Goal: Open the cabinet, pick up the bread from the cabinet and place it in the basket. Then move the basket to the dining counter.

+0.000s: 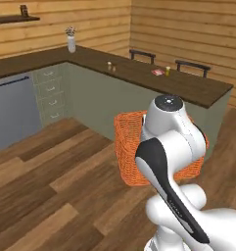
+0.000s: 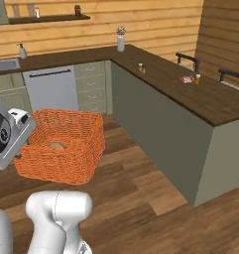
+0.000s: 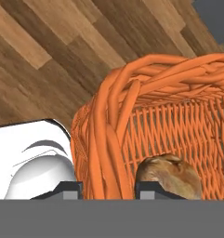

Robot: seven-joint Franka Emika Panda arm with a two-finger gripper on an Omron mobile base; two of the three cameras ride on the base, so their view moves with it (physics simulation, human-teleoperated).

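Item: basket [image 2: 61, 144], orange wicker, carried clear of the floor at centre-left of the right base view, so that it can be borne to the dining desk [image 2: 190, 94] at right.

Contents: bread [image 3: 171, 174], brown loaf, seen low in the hand view inside the basket, evidently placed there already.

Tool [image 3: 106, 188]: pinched on the basket's rim wall, one fingertip [image 3: 69, 188] outside and the other inside, a hold judged to suit lifting by the edge.

Desk: small items are set upon it, well apart from the basket.
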